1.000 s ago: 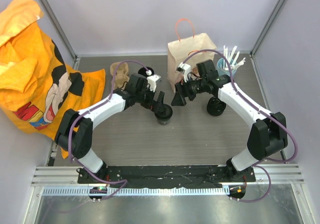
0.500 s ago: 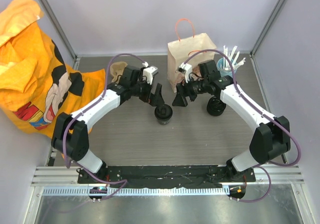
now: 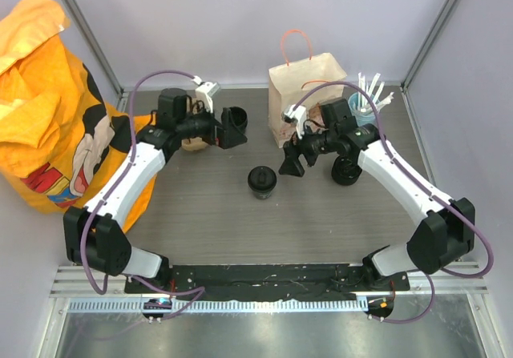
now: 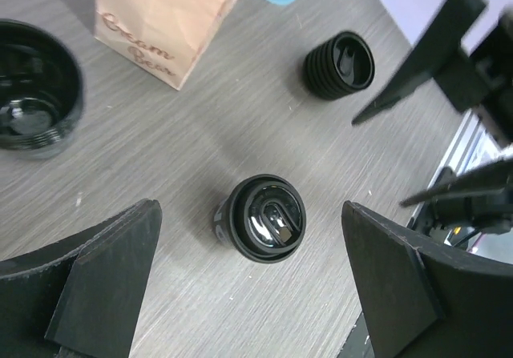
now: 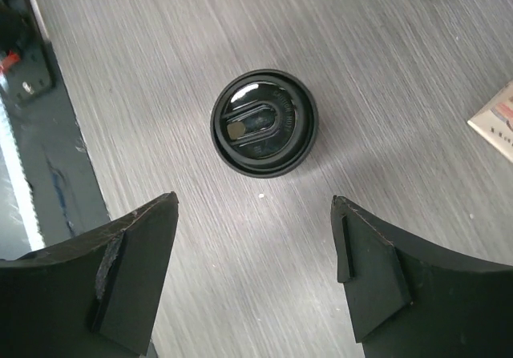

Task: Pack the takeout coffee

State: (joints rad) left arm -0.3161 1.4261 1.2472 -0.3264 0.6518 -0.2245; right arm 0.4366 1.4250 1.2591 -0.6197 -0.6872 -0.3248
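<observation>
**Target.** Small black tapered disposable cup with a black round lid (image 3: 262, 181). It stands upright mid-table on the grey wood-grain table (image 3: 208, 222), long axis vertical, lid up. It is free-standing and nothing touches it.

**Right claw** (image 3: 290, 160). Sits just right of the cup and slightly farther back, near it but apart. In the right wrist view the lid lies ahead of the two fingers, roughly centred on the gap between them. The jaws are spread, the gap clearly wider than the lid. Nothing is held or touched.

**Left claw** (image 3: 232, 124). Sits behind the cup and slightly to its left, apart from it, beside an open black cup. The jaws are spread fully and are empty. Its wrist view sees the cup only from a distance.

**Judgement.**
- The right arm is the nearer one and is lined up on the cup, so the pick looks to be its job.
- The fingers need to come down astride the cup wall and then close.
- The wall tapers, so a grip just under the lid rim should slip least.

**Surroundings.**
- A tan paper bag with orange handles (image 3: 304, 86) stands upright, farther back than the cup and to its right, behind the right claw.
- A stack of black lids stands right of the right claw and is easy to confuse with the target.
- A light-blue cup of white straws (image 3: 369, 102) stands right of the bag.
</observation>
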